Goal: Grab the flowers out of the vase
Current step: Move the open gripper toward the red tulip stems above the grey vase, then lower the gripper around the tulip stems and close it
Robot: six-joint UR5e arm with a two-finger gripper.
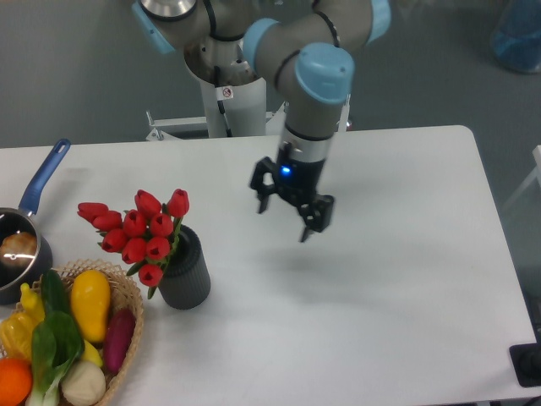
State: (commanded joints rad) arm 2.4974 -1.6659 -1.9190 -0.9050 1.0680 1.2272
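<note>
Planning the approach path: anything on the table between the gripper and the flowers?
Nothing: in the camera view, only bare white table lies between the open gripper and the flowers in the vase.

No word, brand or number can be read anywhere in this view. The one sign of any kind is a small sticker [226, 91] on the white robot pedestal [228, 106] at the upper middle of the frame: a white patch with a red mark on it (too small and blurred to make out what it says or shows). The arm's grey and blue housings, the vase [186, 272], the saucepan [24, 228] and the wicker basket [126, 292] carry no lettering that shows.
</note>
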